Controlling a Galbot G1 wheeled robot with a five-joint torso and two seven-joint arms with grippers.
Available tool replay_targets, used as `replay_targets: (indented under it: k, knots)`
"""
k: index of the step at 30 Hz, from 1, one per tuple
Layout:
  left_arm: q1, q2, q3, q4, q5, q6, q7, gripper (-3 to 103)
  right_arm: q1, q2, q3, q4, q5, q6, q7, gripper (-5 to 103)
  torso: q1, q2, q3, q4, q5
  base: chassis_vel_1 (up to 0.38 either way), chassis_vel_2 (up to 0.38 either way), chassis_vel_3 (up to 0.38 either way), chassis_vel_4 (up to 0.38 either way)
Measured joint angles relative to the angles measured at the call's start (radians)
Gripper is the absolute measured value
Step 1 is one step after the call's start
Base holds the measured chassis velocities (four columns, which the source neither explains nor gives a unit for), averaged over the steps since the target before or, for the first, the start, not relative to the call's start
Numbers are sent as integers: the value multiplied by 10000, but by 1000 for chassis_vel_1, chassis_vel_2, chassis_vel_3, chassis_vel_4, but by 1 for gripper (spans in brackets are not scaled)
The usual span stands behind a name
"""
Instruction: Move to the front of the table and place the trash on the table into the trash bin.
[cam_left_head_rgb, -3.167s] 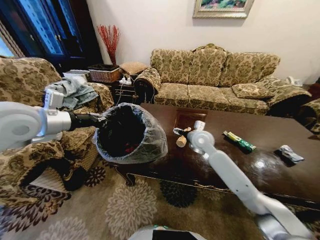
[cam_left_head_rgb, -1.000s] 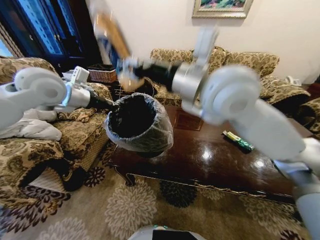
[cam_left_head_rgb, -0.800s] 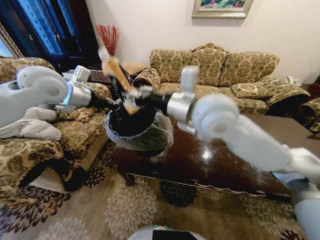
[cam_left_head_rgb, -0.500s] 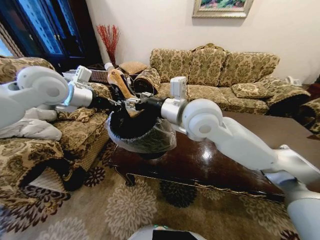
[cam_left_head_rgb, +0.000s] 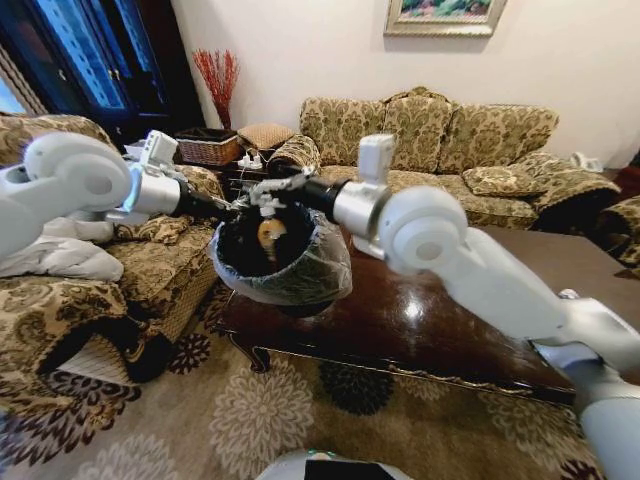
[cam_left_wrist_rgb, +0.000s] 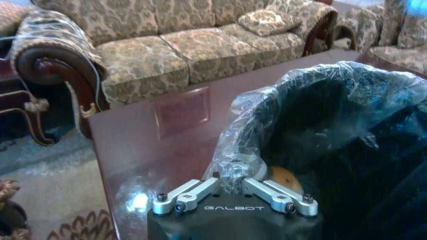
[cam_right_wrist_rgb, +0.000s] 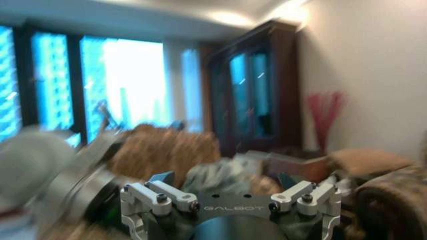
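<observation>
The carpet lies nearest, and just beyond it the left gripper (cam_left_head_rgb: 222, 207) is clamped on the rim of the trash bin (cam_left_head_rgb: 300, 275), holding it off the floor at the near-left corner of the table (cam_left_head_rgb: 430, 330); in the left wrist view its fingers (cam_left_wrist_rgb: 193, 192) pinch the bunched plastic liner. The right gripper (cam_left_head_rgb: 262, 190) hovers over the bin's mouth with its fingers spread apart and nothing between them, as the right wrist view also shows. The tan bottle (cam_left_head_rgb: 271, 234) is inside the bin, pale against the dark liner, and shows in the left wrist view as a tan shape low by the rim. Half a second ago that bottle was tilted between the fingers of the right gripper above the bin; now it has been let go and sits inside, so this drop looks finished. The next move probably calls for the right arm to swing back over the table for another piece of trash, though the arm hides that part of the tabletop. The sofa (cam_left_head_rgb: 440, 150) stands behind.
</observation>
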Motion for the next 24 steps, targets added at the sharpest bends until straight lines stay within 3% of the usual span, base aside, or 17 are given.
replay_targets:
  k: [2,4,6,7,8,9,10,15,24]
  knots:
    - [-57,-261,-45,-93,55,0,1,0,-248,-294,549,115,142,1,109,100,1,-1,1,0,4,0,0,0,0]
    - [-283,-1246,-132,-404,216,-7,27,0,-1517,-1691,2543,465,613,-136,212,100,1,0,0,1,3,0,0,0,0]
    - [-319,-1479,-140,-480,283,-12,41,0,-1936,-2088,3048,542,684,-212,204,100,0,0,-1,1,3,0,0,0,0]
    - [-402,-2247,-161,-730,549,-33,84,0,-3219,-3112,4236,720,627,-349,202,100,-2,2,-3,-15,13,0,0,0,0]
    - [-421,-2578,-165,-826,617,-33,100,0,-3922,-3574,4675,735,356,-373,228,100,-3,2,-3,-14,12,0,0,0,0]
    - [-421,-2578,-165,-826,617,-33,100,0,-3922,-3574,4675,735,356,-373,228,100,-3,2,-3,-14,12,0,0,0,0]
    - [-434,-3123,-165,-1083,736,-40,117,0,-5048,-4179,5352,632,-241,-521,222,100,-4,2,-3,-16,12,0,0,0,0]
    - [-500,-3985,-119,-1731,964,-114,285,0,-6087,-4631,6019,330,-510,-1241,463,100,-1,1,0,-1,4,0,0,0,0]
    - [-536,-5200,-57,-2307,1240,-160,811,0,-6122,-4481,5684,134,-768,-1610,713,100,1,2,0,1,-4,1,-62,4,80]
